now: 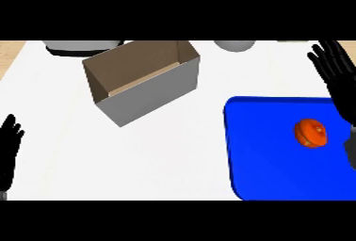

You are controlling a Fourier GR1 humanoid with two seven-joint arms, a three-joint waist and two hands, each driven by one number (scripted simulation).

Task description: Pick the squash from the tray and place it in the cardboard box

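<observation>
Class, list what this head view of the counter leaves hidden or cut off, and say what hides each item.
- Cardboard box: most of its floor is hidden by its own walls.
- Blue tray: its right side runs past the view's edge and behind the right robot hand.
- Left robot hand: partly cut by the left edge.
- Grey objects and at the top: cut off, so unidentifiable.
- Squash: underside unseen.

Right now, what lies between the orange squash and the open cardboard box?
In the head view, only bare blue tray and white counter separate the orange squash from the open cardboard box; nothing stands on that stretch.
</observation>
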